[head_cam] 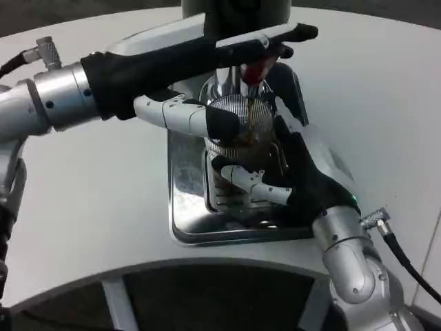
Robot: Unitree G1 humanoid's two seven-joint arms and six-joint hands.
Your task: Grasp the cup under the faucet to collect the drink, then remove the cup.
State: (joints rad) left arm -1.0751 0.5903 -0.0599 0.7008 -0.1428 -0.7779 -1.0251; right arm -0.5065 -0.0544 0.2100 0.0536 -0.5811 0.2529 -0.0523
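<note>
The white desk point(83, 207) spreads wide under me, its near edge curving across the bottom of my view. On it, toward the far middle, sits a shiny metal drip tray point(185, 207) with a slotted grate, and the drink dispenser point(234, 14) rises from the tray's far side. My left arm reaches in from the desk's left edge, and my left robot hand point(207, 48) lies stretched along the dispenser's tap lever point(275, 38), fingers extended and pressing on it, with the thumb curving down beside the cup. My right arm comes up from the near right corner; my right robot hand point(289, 179) is wrapped around the clear ribbed cup point(234, 127), fingers closed on its lower part. The cup stands upright over the grate, right beneath the red-tipped faucet point(256, 71). A thin stream of brown drink point(251, 114) falls from the faucet into the cup.
</note>
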